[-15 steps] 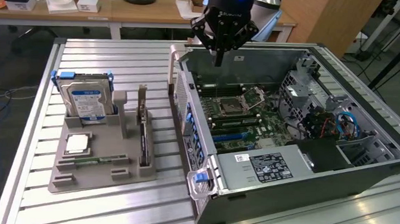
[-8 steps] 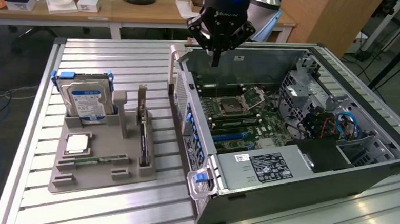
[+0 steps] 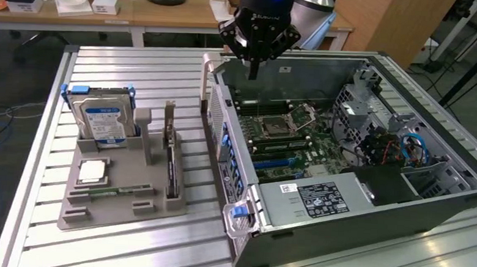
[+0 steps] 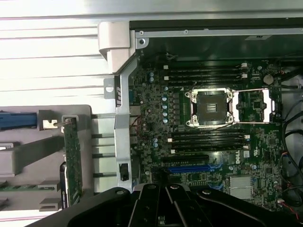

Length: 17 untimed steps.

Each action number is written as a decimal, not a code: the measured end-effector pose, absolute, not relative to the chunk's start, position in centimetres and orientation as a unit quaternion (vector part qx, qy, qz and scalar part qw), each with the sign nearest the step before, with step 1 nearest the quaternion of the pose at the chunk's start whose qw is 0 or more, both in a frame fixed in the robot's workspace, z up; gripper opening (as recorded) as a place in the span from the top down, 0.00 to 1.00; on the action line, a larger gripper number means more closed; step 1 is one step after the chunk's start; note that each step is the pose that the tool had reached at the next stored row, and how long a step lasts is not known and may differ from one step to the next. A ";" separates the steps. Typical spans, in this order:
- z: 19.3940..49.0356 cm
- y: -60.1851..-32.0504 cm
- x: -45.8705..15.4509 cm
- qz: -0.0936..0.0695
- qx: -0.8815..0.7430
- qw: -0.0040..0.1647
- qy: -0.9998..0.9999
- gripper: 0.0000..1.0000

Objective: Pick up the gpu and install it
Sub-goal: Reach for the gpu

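My gripper (image 3: 254, 68), clenched empty, hangs above the case (image 3: 356, 228); the gpu (image 3: 171, 163) stands beside it, likely light, stiff, fragile, best gripped by its edges.

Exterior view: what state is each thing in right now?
computer case: on its side, panel off, open.
hand: shut, empty, above the case.
gpu: on edge in the gray holder, untouched.
hard drive: upright in the holder.
CPU socket: cover flipped open.
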State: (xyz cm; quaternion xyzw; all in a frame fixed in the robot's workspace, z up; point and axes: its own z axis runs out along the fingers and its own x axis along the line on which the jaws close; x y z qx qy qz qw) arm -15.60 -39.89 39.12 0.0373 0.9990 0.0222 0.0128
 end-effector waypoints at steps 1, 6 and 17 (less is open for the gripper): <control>39.1 -39.9 -15.7 0.022 0.037 0.013 0.999 0.89; 39.1 -39.9 -16.1 0.022 0.037 0.013 0.999 0.89; 39.1 -39.9 -16.9 0.022 0.037 0.013 0.999 0.89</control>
